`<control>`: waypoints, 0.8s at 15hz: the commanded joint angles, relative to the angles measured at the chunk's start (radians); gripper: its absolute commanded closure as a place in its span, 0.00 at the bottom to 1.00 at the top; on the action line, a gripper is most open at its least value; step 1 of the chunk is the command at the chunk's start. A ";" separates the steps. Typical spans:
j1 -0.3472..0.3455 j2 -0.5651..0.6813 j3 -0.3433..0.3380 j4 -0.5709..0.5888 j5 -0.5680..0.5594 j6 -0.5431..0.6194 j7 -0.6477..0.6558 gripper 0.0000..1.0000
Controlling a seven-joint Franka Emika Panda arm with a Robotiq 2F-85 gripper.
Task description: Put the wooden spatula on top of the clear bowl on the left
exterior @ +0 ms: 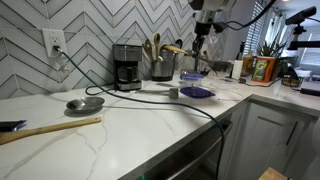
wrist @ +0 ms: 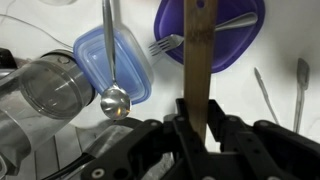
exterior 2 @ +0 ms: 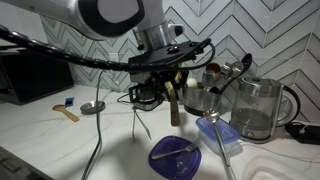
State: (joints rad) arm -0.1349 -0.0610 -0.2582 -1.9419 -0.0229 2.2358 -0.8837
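In the wrist view the gripper [wrist: 200,118] is closed narrowly on the wooden spatula [wrist: 200,55], which is clamped between its fingers and runs straight out from them. Past its tip, on the white counter [wrist: 290,30], lies the purple plate [wrist: 245,40] carrying a fork [wrist: 168,43]. The blue-lidded container [wrist: 88,55] sits just beside the plate with a metal spoon [wrist: 112,70] across it. In an exterior view the spatula hangs nearly level in the air above the plate, apart from the container.
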 commanded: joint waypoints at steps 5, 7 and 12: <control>-0.093 0.261 0.011 0.290 0.020 -0.041 -0.040 0.94; -0.126 0.310 0.016 0.340 0.033 -0.049 -0.046 0.94; -0.198 0.414 0.031 0.448 0.054 -0.079 -0.047 0.94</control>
State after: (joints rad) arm -0.2778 0.2800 -0.2534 -1.5892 0.0032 2.2119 -0.9054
